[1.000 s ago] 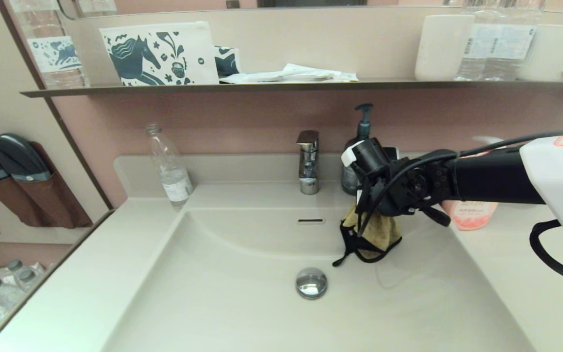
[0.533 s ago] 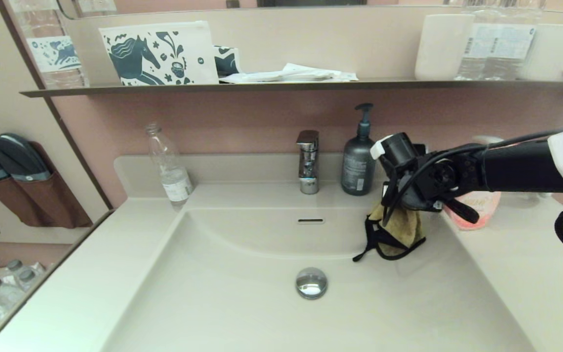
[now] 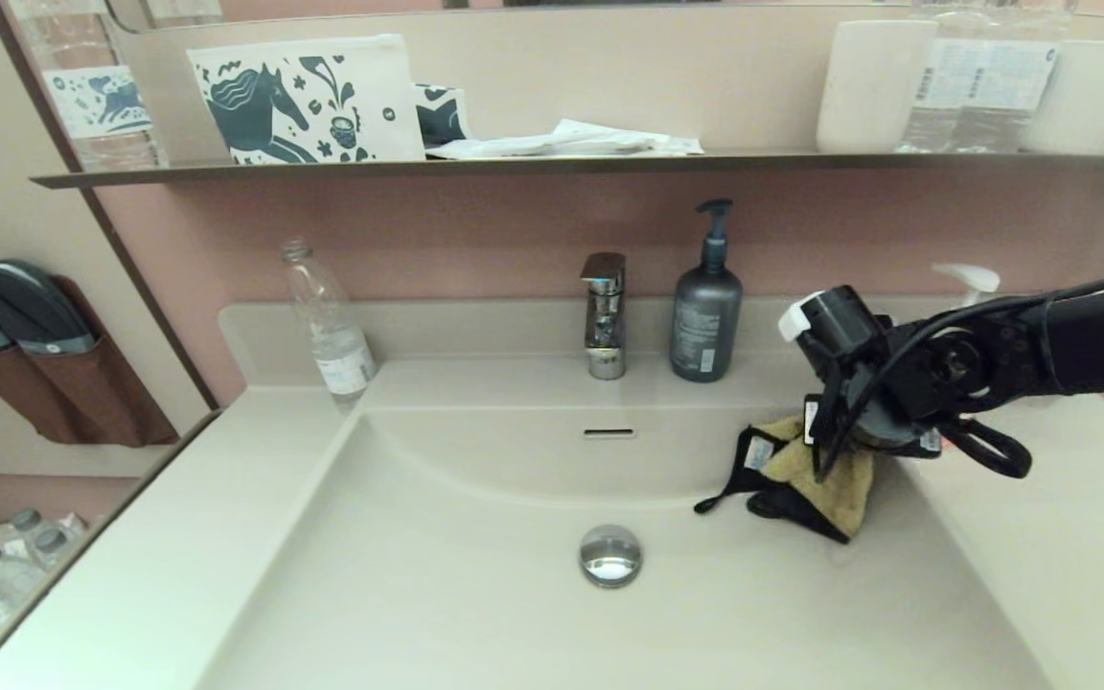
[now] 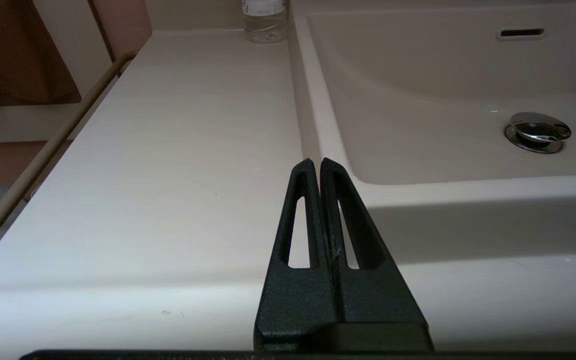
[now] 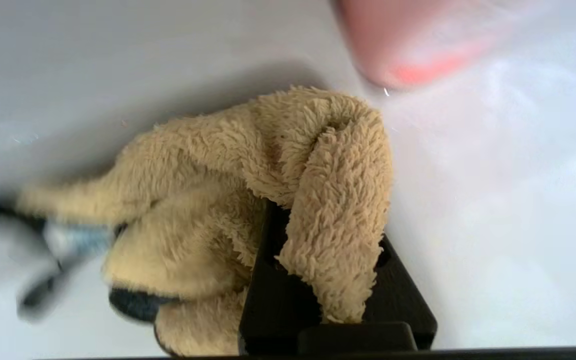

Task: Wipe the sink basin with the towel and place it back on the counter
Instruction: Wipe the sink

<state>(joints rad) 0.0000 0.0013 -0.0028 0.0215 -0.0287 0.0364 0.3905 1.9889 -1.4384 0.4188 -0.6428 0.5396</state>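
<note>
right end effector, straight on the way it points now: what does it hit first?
Probably the sink basin's right slope. The right end effector, shut on the towel, points down there, so the towel meets it first; depth is unclear.

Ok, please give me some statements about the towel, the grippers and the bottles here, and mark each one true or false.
1. The right gripper is shut on the towel. True.
2. The towel lies on the drain plug. False: it is at the sink basin's right side, apart from the plug.
3. The left gripper holds a bottle. False: it is shut on nothing, over the counter.
4. The grey pump bottle stands right of the faucet. True.
5. The clear plastic bottle lies on its side. False: it stands upright.
</note>
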